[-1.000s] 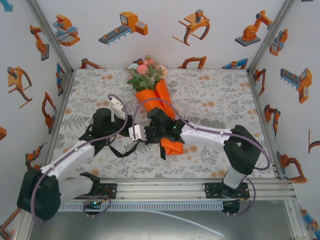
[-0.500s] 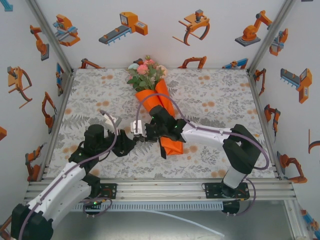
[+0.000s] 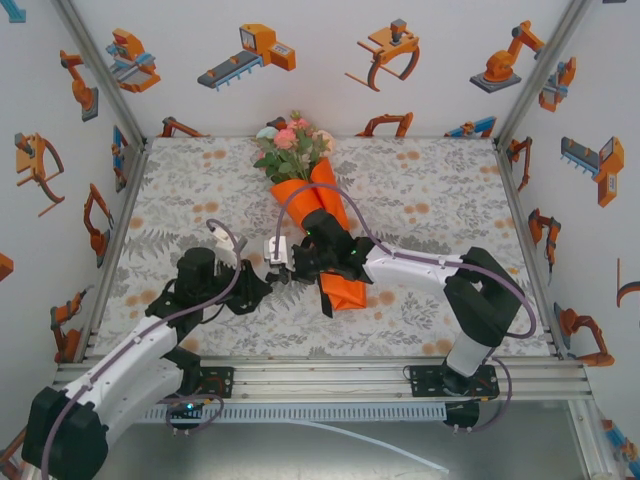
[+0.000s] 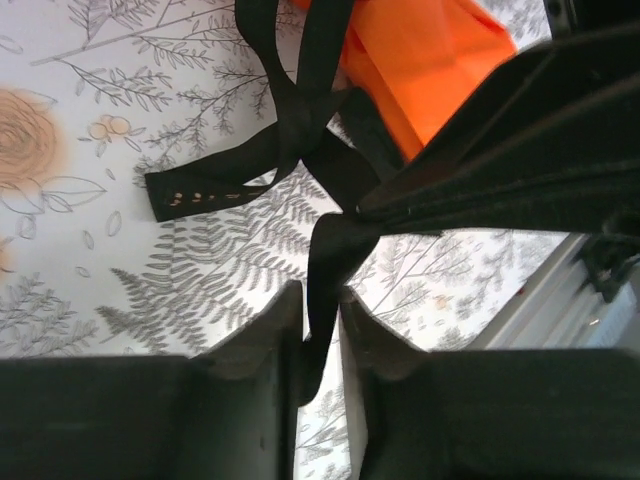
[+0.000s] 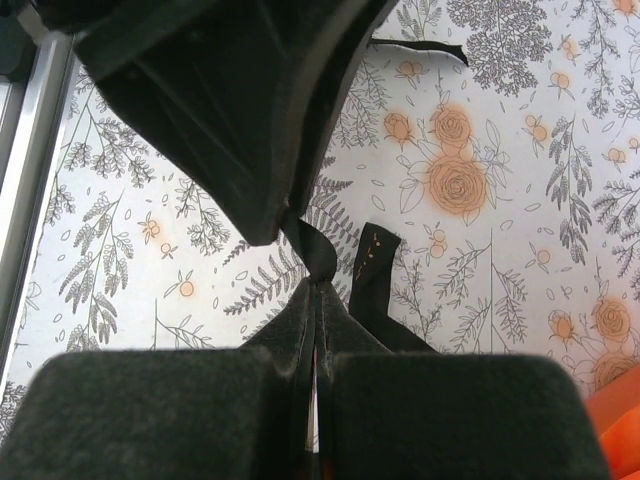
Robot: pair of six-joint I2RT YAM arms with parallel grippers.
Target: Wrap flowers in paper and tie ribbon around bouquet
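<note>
As ribbon [image 4: 328,250] runs between them | left hand [image 4: 320,308] clamps it | right hand [image 5: 317,295] clamps it

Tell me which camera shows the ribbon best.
Left wrist: the ribbon crosses beside the orange paper, its lettered end lies flat, one strand sits between the left jaws. Right wrist shows a twisted strand entering the right jaws; top external, thin dark strands.
</note>
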